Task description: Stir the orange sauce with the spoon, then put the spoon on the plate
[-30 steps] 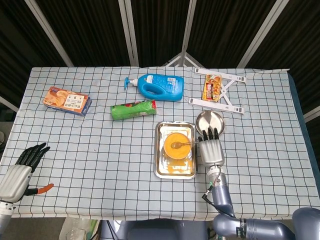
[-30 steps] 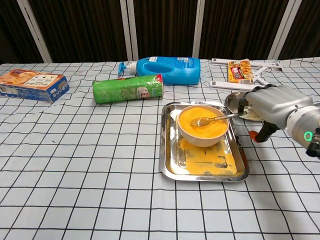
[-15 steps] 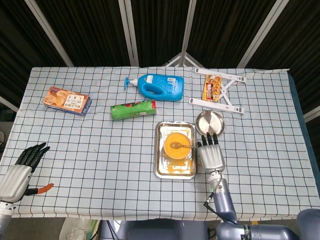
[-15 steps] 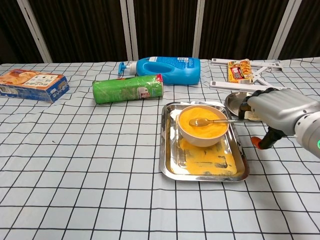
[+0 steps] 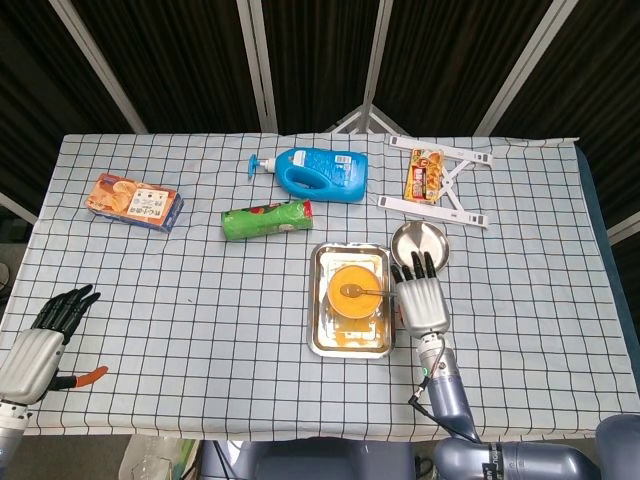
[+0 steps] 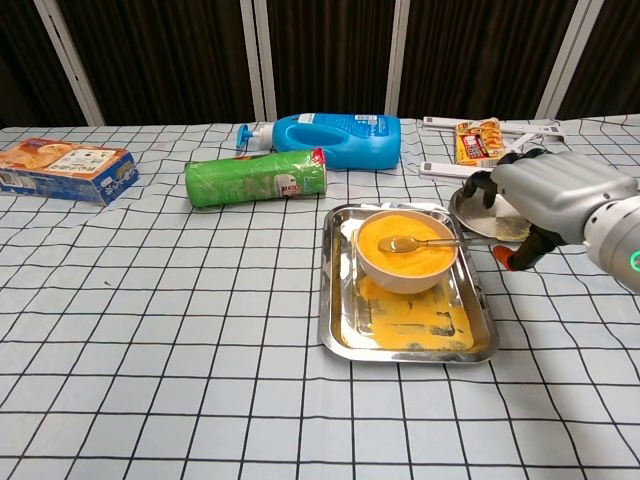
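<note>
Spoon [image 6: 418, 242] lies across the bowl of orange sauce [image 6: 405, 248], its scoop end in the sauce and its handle reaching toward the small round plate [image 5: 420, 243]. The bowl sits in a steel tray [image 6: 406, 343] smeared with sauce, and the plate is just beside the tray.

Your right robot hand [image 6: 545, 197] is at the handle end, fingers [image 5: 417, 268] extended over the plate's near edge — whether it actually has the handle pinched, you cannot tell from either view. Your left robot hand [image 5: 42, 345] sits far from the tray at the bench [image 5: 200, 330] corner, fingers apart, holding nothing.

Handling guess: the spoon is thin metal — light, stiff, probably slick with sauce near the scoop. Take it at the dry far end of the handle. The bowl looks light enough to slide in the tray if you push sideways, so stir gently.

Labels: none readable. There is a green chip can [image 6: 256, 177], a blue pump bottle [image 6: 335, 139], an orange snack box [image 5: 133, 201] and a red-yellow packet [image 5: 425, 174] on a white stand, print too small.
</note>
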Controlling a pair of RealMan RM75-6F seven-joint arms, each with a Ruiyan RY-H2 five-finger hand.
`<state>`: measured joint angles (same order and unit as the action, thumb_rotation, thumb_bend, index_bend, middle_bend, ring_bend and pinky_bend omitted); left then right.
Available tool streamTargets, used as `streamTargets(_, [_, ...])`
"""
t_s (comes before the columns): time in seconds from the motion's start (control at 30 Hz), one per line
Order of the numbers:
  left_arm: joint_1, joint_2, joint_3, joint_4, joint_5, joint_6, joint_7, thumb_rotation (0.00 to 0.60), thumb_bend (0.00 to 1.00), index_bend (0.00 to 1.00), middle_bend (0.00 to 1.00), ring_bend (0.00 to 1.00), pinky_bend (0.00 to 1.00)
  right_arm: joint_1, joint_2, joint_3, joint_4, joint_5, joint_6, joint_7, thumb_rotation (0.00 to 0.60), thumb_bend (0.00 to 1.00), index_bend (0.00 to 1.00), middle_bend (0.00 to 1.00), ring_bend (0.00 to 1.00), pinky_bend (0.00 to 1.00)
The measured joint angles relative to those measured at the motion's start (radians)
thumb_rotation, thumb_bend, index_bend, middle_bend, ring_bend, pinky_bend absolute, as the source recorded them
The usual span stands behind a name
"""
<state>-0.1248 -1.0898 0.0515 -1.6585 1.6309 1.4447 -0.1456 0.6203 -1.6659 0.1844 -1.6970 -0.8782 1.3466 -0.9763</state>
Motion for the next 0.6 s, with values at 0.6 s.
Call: streamTargets(0.6, [-0.004,0.007,0.002,-0.001,-0.001,-0.008,-0.022,0.600,0.00,0.00,0.00,0.00,0.00,0.028,-0.065,0.007,0.088,-0.007,-0.022,0.018,0.600,0.45,0.41,0.37,0.10,0.00])
